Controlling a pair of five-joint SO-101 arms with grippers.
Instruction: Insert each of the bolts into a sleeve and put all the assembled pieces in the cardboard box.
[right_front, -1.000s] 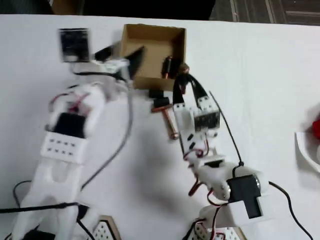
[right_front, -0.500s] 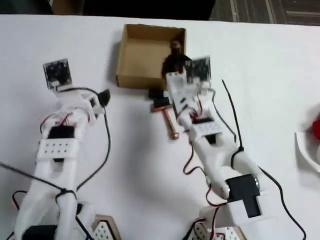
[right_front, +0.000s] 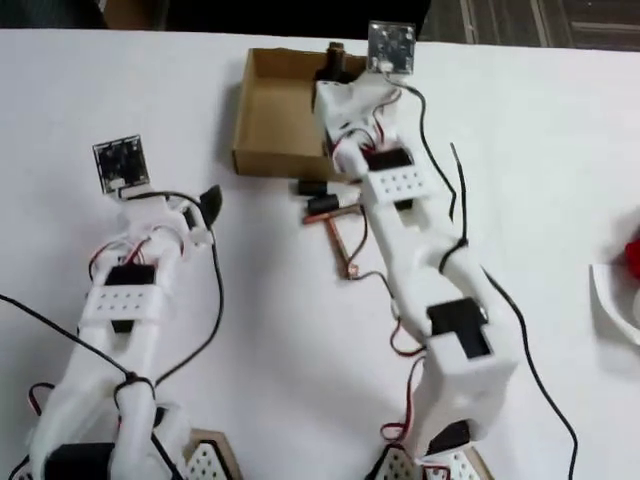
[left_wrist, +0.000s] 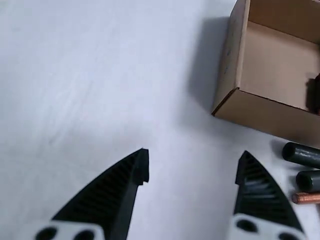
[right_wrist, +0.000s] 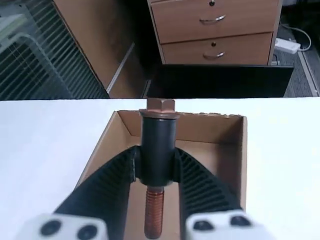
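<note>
One cardboard box (right_front: 275, 110) corner hidden; right claw (right_wrist: 155, 152) pinches sleeved bolt (right_wrist: 156, 135), left claw (left_wrist: 194, 156) spread.

Entry: no text, label, number or sign is reading legibly in any view. The cardboard box (left_wrist: 260, 110) is showing plain brown walls, nothing printed resolving on them.
</note>
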